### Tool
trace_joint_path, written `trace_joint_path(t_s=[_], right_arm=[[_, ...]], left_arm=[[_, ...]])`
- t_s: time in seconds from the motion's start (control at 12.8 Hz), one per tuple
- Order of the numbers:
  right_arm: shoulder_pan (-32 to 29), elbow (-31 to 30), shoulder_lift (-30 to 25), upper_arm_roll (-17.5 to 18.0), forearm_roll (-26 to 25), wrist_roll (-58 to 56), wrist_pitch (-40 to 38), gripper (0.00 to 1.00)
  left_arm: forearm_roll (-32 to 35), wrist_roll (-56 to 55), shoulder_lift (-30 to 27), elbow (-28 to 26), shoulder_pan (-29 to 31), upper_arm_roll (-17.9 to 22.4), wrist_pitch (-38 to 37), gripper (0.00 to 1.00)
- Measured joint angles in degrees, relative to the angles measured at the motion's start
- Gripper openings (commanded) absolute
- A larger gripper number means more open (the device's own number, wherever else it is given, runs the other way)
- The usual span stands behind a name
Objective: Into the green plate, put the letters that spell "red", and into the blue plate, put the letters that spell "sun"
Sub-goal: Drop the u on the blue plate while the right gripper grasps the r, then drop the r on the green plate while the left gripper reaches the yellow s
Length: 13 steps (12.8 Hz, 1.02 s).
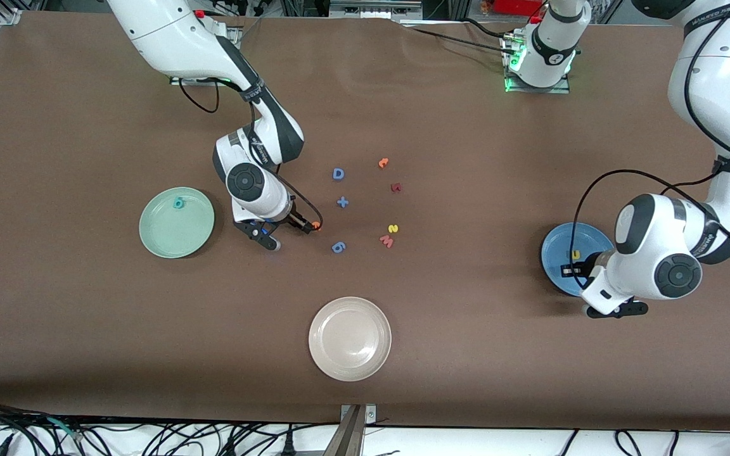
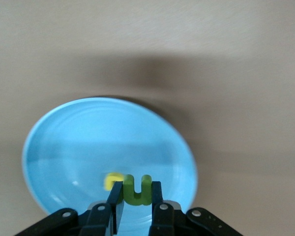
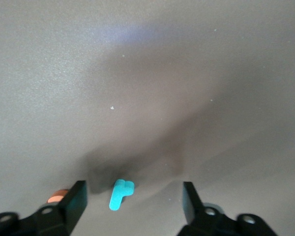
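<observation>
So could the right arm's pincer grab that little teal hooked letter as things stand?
Probably yes. The right pincer stands open low over the table with the teal hooked letter lying flat between its fingers. Nothing sits in the gap with it; an orange letter lies just outside one finger.

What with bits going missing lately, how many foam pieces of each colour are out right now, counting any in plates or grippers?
blue pieces: 3
teal pieces: 2
orange pieces: 2
yellow pieces: 2
green piece: 1
dark red piece: 1
pink piece: 1
Total: 12
</observation>
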Motion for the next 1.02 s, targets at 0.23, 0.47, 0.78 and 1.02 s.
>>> trace_joint_path(t_s=[0.23, 0.47, 0.78, 1.02], right_arm=[[0.0, 0.0, 0.4, 0.0, 0.0, 0.0, 0.0, 0.76], [0.0, 0.0, 0.6, 0.0, 0.0, 0.0, 0.1, 0.69], [0.0, 0.1, 0.6, 0.1, 0.2, 0.0, 0.4, 0.66], [0.0, 0.1, 0.6, 0.1, 1.6, 0.1, 0.6, 0.59]], left_arm=[[3.0, 2.3, 0.0, -0.9, 0.4, -0.1, -1.7, 1.0], [3.4, 3.3, 0.0, -0.9, 0.2, -0.5, -1.8, 1.0], [-3.3, -0.5, 0.0, -0.7, -3.8, -1.8, -1.2, 1.0], [-6.4, -6.4, 0.0, -0.7, -10.2, -2.3, 1.2, 1.0]])
